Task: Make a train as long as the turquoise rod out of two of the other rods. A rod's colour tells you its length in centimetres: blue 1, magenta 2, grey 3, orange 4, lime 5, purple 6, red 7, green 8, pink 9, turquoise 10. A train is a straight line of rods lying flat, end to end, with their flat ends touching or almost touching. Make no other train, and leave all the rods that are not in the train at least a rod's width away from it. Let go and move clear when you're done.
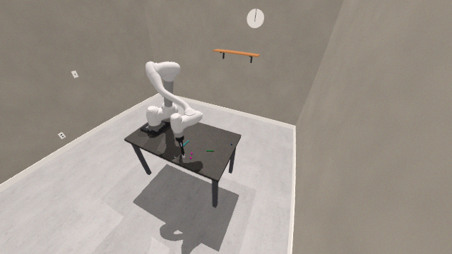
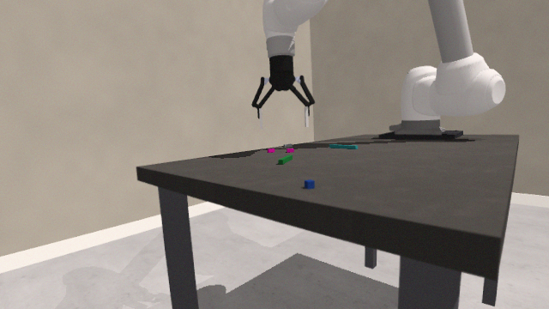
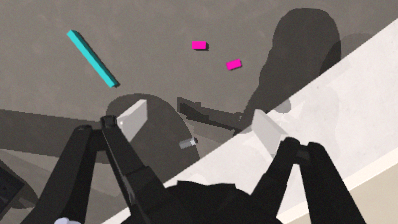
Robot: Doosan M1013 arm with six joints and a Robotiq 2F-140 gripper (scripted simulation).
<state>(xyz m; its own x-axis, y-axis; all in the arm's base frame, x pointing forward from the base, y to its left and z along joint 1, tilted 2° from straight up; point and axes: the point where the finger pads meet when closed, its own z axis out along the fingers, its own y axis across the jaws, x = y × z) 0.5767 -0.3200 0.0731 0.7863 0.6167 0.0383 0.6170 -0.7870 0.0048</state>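
Black, the pincer (image 1: 182, 155) (image 2: 283, 122) (image 3: 200, 114) hangs spread wide (nothing gripped) above the table (image 1: 215, 135) (image 2: 407, 184) (image 3: 150, 50).

Light: bright, even | shadows: hard-edged, dark on table and floor | grain: faint

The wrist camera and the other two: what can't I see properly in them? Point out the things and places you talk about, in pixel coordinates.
- Green rod (image 1: 210, 151) (image 2: 285, 160): outside the wrist view.
- Blue rod (image 1: 232, 144) (image 2: 309, 184): outside the wrist view too.
- Grey rod (image 3: 188, 143): in the exterior view, too small and flat-on to tell its shape.
- Clock (image 1: 255, 18): too blurred in the top view to read the time.
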